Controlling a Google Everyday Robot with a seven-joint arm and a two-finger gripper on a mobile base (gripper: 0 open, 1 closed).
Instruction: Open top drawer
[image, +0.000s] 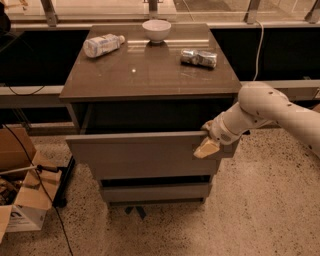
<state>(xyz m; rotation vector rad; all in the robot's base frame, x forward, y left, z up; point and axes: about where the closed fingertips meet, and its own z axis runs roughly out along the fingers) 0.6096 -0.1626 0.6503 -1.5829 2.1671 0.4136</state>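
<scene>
The top drawer is the widest grey-brown front of the cabinet and stands pulled out toward the camera. A dark gap shows between it and the cabinet top, and the inside is in shadow. My gripper is at the right end of the drawer front's upper edge, touching it. The white arm reaches in from the right. The mid-width drawer front sits below, further back.
On the cabinet top lie a plastic bottle, a white bowl and a crushed can. An open cardboard box and cables sit on the floor at the left. A dark bench runs behind the cabinet.
</scene>
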